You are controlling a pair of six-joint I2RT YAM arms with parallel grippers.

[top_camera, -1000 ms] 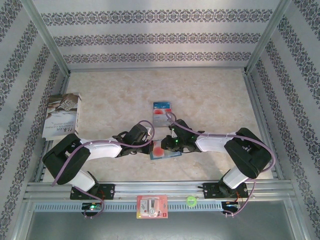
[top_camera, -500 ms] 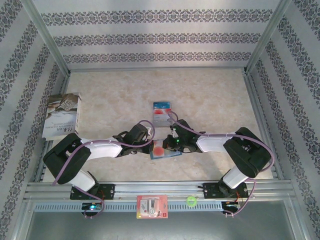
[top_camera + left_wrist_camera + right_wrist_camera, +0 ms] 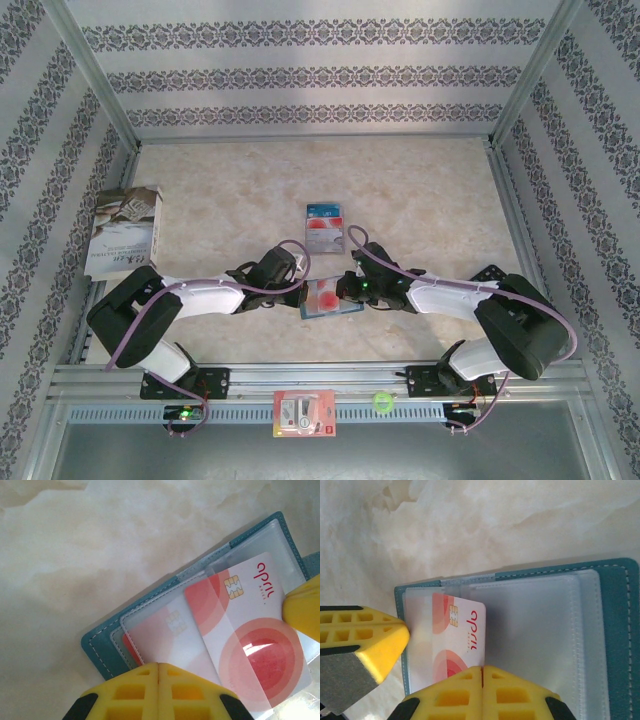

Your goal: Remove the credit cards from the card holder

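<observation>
From the left wrist, you lose one edge of the card holder (image 3: 102, 647) under the closed left gripper (image 3: 158, 672), and the second card (image 3: 172, 625) inside it is just a blurred chip and a red corner. From the right wrist, the red-and-white card (image 3: 465, 625) in the holder runs under the right gripper (image 3: 482, 676), so you cannot tell whether its tips pinch it.

A small teal bifold card holder (image 3: 348, 309) lies open on the pale marbled table (image 3: 430, 200), with a red-and-white card (image 3: 327, 296) showing on it. The left gripper (image 3: 301, 291) and the right gripper (image 3: 343, 291) meet over it from either side. Just beyond it lies one flat pack, blue, red-and-white and grey.
</observation>
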